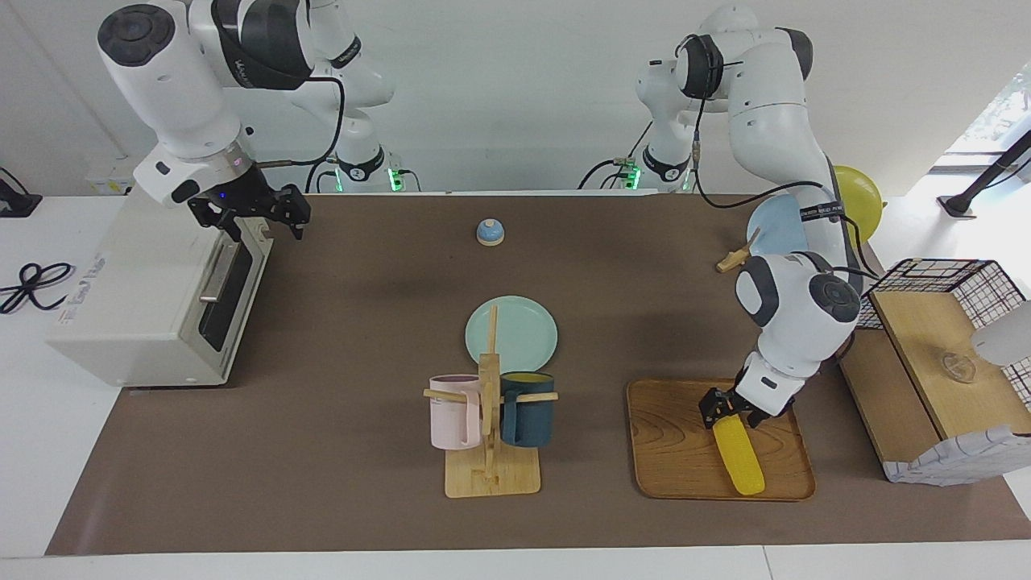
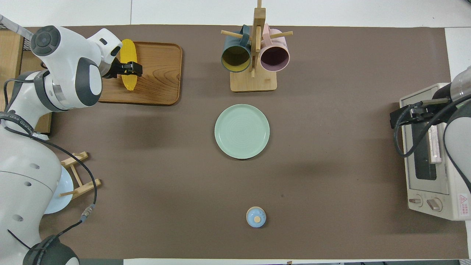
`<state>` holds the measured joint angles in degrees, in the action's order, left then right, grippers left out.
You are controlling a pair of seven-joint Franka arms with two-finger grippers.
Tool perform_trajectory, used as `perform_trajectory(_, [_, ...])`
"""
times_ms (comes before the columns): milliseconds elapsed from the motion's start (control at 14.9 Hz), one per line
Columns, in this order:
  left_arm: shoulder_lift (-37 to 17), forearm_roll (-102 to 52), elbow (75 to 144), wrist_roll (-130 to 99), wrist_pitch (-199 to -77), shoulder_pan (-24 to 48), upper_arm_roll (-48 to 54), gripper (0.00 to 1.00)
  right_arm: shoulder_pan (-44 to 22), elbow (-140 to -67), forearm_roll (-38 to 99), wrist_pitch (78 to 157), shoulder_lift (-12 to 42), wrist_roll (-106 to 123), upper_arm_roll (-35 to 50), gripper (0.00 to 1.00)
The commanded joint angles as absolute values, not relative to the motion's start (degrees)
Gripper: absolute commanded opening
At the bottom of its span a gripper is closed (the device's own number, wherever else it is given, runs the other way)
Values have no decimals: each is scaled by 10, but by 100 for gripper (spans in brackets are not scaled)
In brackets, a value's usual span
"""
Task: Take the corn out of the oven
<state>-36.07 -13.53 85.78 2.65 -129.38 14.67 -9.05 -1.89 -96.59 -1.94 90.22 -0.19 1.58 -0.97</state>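
Corn (image 1: 741, 461) status: out of the oven (image 1: 137, 298), lying on the wooden tray (image 1: 676, 451) at the left arm's end of the table. The cob's middle sits right at the left gripper (image 1: 727, 409). One tapered end runs away from the gripper toward the tray's rim farthest from the robots.

Left gripper: low over the tray, straddling the cob's middle. Whether it is clamped on the corn or already loose around it, I cannot tell. The cob looks to rest along the tray floor, so its weight seems carried by the wood rather than by the grip. Judgement: this is the set-down point. The tray gives a flat, rimmed surface that should keep a round cob from rolling off onto the table.

Right gripper (image 1: 256, 216): fingertips (image 1: 301, 219) clearly apart, holding nothing, hanging just above the oven's top front corner. The oven door (image 1: 229, 294) below it stands shut, with the bar handle (image 1: 216, 274) untouched. This arm waits.

Placement logic: oven sits at the right arm's end and tray at the left arm's, so each arm works its own side.

Task progress, judged: nearly complete. Only a clean lift-off of the left gripper remains. Risk: lifting while the cob is snagged could drag it off the rim.
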Motion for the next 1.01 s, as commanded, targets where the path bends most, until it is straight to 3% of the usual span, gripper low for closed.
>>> perform_trajectory(0, [-308,-143,864,33,-1230,144,-103,100,-15,-972,-6,897,-11,14,-8,100])
perform_trajectory(269, [-219,-120,862,29,-1081,155,-160,100,-14,-972,-6,897,-11,13,-8,100])
perform_trajectory(673, [-68,-45,863,-35,-900,158,-158,100,-14,-972,-6,897,-11,14,-8,100])
perform_trajectory(942, [-2,-37,866,-33,-808,91,-107,100,-15,-972,-6,897,-11,13,-8,100])
